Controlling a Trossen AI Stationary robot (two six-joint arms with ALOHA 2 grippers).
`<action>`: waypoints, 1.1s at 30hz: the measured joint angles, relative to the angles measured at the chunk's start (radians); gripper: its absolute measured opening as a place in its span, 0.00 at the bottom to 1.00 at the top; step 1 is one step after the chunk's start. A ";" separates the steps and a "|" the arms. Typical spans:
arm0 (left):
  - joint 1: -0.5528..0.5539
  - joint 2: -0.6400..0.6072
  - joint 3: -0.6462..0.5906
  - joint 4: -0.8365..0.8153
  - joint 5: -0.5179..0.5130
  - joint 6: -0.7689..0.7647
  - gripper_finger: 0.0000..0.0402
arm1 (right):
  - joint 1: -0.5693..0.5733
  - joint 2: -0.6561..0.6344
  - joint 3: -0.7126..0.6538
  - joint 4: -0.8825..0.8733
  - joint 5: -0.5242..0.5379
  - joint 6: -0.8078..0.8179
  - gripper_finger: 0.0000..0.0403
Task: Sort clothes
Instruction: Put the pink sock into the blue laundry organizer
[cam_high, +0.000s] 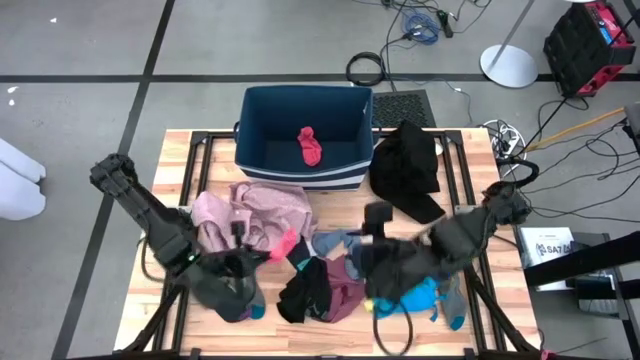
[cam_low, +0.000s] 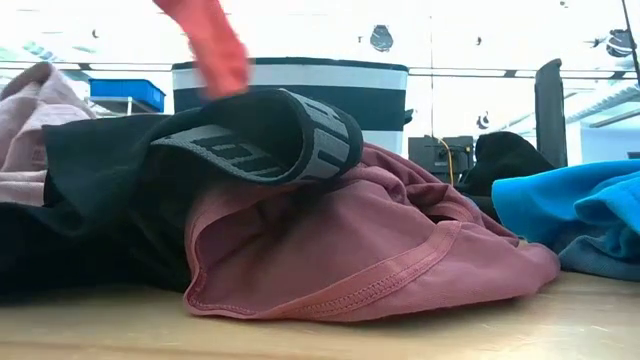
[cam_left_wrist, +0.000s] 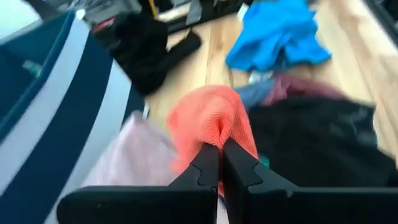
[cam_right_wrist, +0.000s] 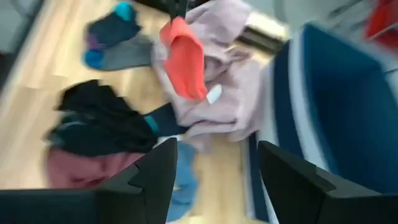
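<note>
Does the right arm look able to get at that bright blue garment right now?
Probably yes: the bright blue garment lies uncovered at the table's front right, just beside the right gripper, whose fingers stand open and empty.

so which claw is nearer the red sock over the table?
Left. The left claw is shut on the red sock; the right claw stands open, apart from it, above the maroon garment.

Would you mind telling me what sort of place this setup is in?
Probably a robotics lab or workshop rather than a home. The wooden table on a black metal frame stands on a grey floor marked with dark tape lines, and loose coiled cables lie behind it beside a white round stand base.
</note>
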 joint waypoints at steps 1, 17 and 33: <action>0.033 -0.004 0.000 0.057 0.042 0.067 0.01 | 0.012 -0.012 -0.061 0.032 0.044 -0.001 0.52; 0.336 -0.064 0.000 0.369 0.469 0.334 0.01 | -0.241 -0.536 -1.400 1.755 -0.402 -0.278 0.52; 0.532 -0.015 0.000 0.518 0.726 0.309 0.01 | -0.483 -0.459 -1.469 2.053 -0.809 -0.274 0.52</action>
